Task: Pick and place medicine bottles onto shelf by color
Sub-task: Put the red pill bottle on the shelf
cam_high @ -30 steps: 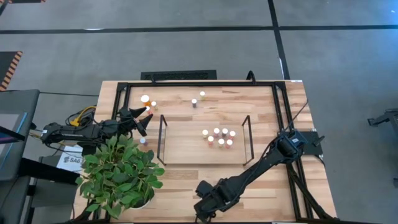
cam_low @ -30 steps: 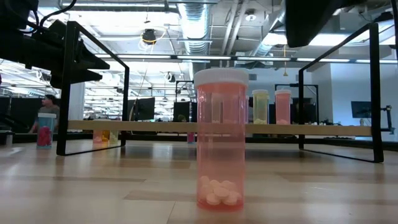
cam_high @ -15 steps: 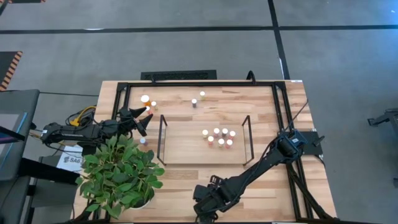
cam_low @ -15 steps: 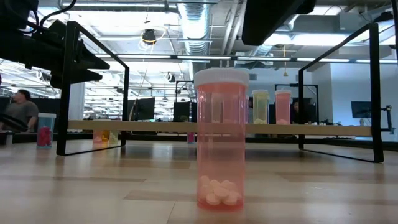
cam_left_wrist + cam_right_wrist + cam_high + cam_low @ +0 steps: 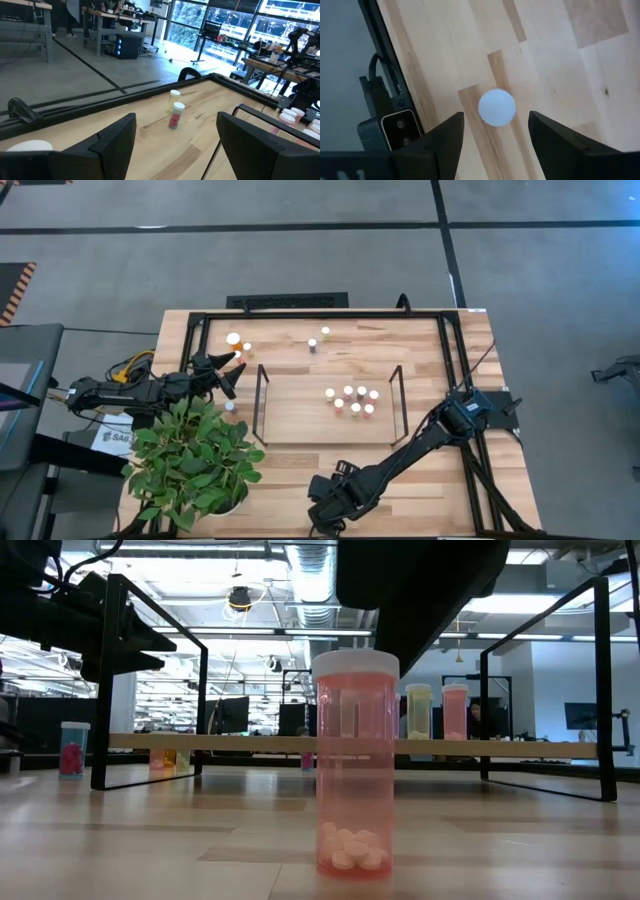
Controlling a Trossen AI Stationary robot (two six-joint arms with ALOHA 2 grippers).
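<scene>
Seven small medicine bottles (image 5: 352,400) stand clustered on the shelf (image 5: 300,420), a light-wood board between two thin black wire ends, and we count a few more on the table (image 5: 420,350) beyond it: two (image 5: 318,340) near the far rail and a larger white-capped one (image 5: 233,339) with a smaller neighbour toward the far left corner. The table is pale butcher-block wood ringed by a black frame (image 5: 300,315), with a leafy potted plant (image 5: 195,460) at the near left corner. Around it we see grey concrete floor crossed by dark lines. From table height, we look into an open workshop with ceiling ducts, strip lights and desks with monitors. Closest to that camera stands a pink bottle (image 5: 355,765) with white tablets at its bottom, upright on the wood near the front edge. The right gripper (image 5: 492,130) hangs directly above this bottle, fingers spread apart and holding nothing, the white cap (image 5: 497,107) showing between them and a small black camera unit (image 5: 395,127) at the table edge beside it. The left gripper (image 5: 228,370) waits at the left side, near the larger bottle, also released and empty; past its fingers (image 5: 112,142) we see the two far bottles (image 5: 175,114) standing close together.
</scene>
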